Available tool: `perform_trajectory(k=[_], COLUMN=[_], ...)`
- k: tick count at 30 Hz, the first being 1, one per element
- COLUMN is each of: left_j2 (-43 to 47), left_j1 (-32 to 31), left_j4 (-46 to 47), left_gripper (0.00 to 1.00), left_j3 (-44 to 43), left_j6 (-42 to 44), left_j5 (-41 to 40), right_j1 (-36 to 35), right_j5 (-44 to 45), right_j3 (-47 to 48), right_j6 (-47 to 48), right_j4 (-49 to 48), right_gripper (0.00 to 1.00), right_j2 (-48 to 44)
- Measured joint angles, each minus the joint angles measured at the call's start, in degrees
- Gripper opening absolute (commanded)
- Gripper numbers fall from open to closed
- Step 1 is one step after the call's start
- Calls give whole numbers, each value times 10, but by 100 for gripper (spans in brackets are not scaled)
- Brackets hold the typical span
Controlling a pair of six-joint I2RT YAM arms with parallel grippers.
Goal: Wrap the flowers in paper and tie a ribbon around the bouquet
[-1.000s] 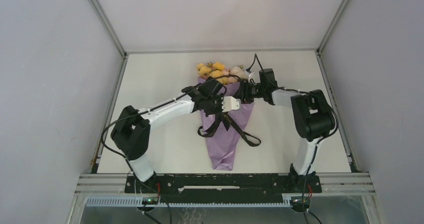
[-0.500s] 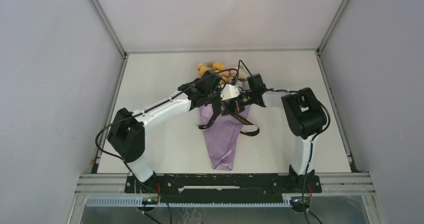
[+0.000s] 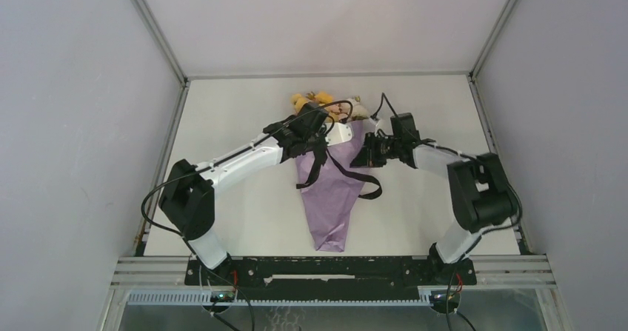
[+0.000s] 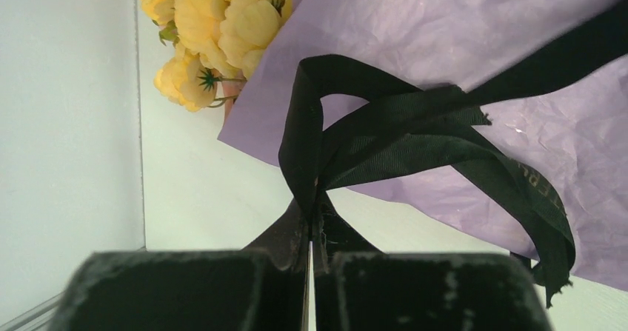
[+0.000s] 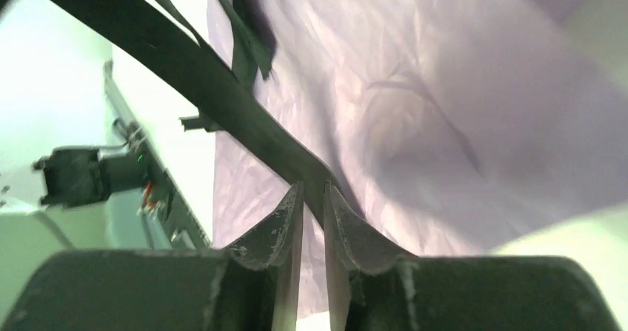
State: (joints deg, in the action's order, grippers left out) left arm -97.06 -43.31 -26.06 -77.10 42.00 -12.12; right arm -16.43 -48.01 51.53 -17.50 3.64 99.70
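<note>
The bouquet lies on the white table, its lilac-purple paper [image 3: 331, 198] cone pointing toward me and the yellow flowers [image 3: 311, 99] at the far end. A black ribbon [image 3: 368, 188] loops across the cone's middle. My left gripper [image 3: 331, 142] hovers over the cone's upper part, shut on a folded bunch of ribbon [image 4: 415, 124] beside the flowers [image 4: 215, 20] and paper [image 4: 459, 27]. My right gripper [image 3: 357, 159] sits at the cone's right edge. Its fingertips [image 5: 314, 190] are empty, in front of a ribbon [image 5: 200, 79] strand that runs up left over the paper [image 5: 444, 87].
Grey enclosure walls ring the table on three sides. A black and metal rail [image 3: 333, 268] carrying both arm bases runs along the near edge. A loose ribbon loop hangs off the cone's right side onto the table [image 3: 429, 205].
My right gripper went in to the cone's middle and has drawn back to the right. My left gripper shifted up toward the flowers.
</note>
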Motion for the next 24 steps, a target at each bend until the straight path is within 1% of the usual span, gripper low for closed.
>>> perform_trajectory(k=[2, 5, 8, 10, 12, 14, 15, 19, 24], left_j2=[0, 0, 0, 0, 0, 0, 0, -1, -1], left_j1=[0, 0, 0, 0, 0, 0, 1, 6, 3], left_j4=[-15, -35, -46, -53, -60, -73, -87, -103, -113], left_gripper=[0, 0, 0, 0, 0, 0, 0, 0, 0], left_j3=[-4, -15, -22, -24, -26, -30, -33, -38, -58], left_j6=[-1, -6, -13, -17, -21, -25, -27, -37, -52], left_j5=[4, 14, 23, 27, 33, 35, 32, 38, 60], right_j1=[2, -13, -50, -90, -143, -179, -186, -177, -168], right_j5=[63, 132, 170, 183, 200, 217, 225, 254, 268], right_j3=[-17, -50, -111, -147, -168, -173, -174, -174, -172], right_j6=[-14, -31, -57, -73, -84, -104, -109, -143, -177], right_j4=[-8, -45, -114, -162, -202, -236, -262, -336, -388], right_gripper=[24, 24, 24, 24, 25, 24, 24, 25, 25], right_j2=[-59, -140, -218, -242, -236, -210, -191, -119, -37])
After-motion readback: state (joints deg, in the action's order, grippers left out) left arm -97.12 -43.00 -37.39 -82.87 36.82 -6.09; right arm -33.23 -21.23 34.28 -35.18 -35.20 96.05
